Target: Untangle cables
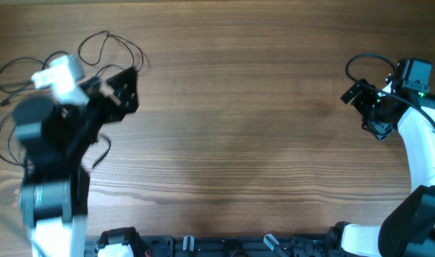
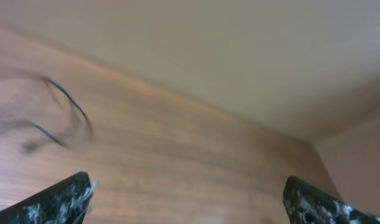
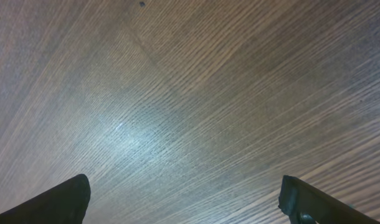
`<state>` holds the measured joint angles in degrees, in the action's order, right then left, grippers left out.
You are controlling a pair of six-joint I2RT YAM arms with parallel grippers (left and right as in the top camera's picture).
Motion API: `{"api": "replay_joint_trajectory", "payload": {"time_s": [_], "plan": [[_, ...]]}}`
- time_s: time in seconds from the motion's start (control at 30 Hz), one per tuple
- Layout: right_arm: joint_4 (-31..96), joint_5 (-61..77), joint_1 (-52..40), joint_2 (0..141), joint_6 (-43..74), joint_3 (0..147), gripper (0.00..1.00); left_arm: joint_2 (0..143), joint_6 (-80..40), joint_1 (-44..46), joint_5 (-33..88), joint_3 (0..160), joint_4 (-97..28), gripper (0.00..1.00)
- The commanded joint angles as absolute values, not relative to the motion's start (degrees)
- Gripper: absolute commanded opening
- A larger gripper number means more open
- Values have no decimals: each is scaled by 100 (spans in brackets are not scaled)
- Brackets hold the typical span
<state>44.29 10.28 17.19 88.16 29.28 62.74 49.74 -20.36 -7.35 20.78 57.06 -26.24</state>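
The cables lie as loose thin black loops at the table's left end. One loop (image 1: 110, 48) lies behind my left gripper, another (image 1: 11, 75) lies at the far left, and more cord (image 1: 2, 139) runs beside the arm. The left wrist view shows one blurred loop (image 2: 65, 118) on the wood to the upper left of the fingers. My left gripper (image 1: 126, 91) is open and empty (image 2: 187, 199), high over the loops. My right gripper (image 1: 364, 111) is open and empty (image 3: 184, 199) over bare wood at the far right, far from the cables.
A thicker black cable (image 1: 364, 61) fixed to the right arm arcs above its wrist. The arm bases and a dark rail (image 1: 224, 246) line the table's front edge. The left arm looks motion-blurred in the overhead view.
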Motion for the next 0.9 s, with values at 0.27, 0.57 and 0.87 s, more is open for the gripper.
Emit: {"api": "replay_joint_trajectory", "payload": {"time_s": [0.27,0.57,0.87], "plan": [[4394,1039,1684,8906,2856,6326,100,2648,-1822,-729,1317,5739,-4816,100],[4392,1039,1684,8906,2856,6326,100,1822,-1822,-167,1317,5736,-7378,100],[4390,1037,1684,8906,2853,6326,100,764,-1826,-73,1319,5736,-8820,100]]}}
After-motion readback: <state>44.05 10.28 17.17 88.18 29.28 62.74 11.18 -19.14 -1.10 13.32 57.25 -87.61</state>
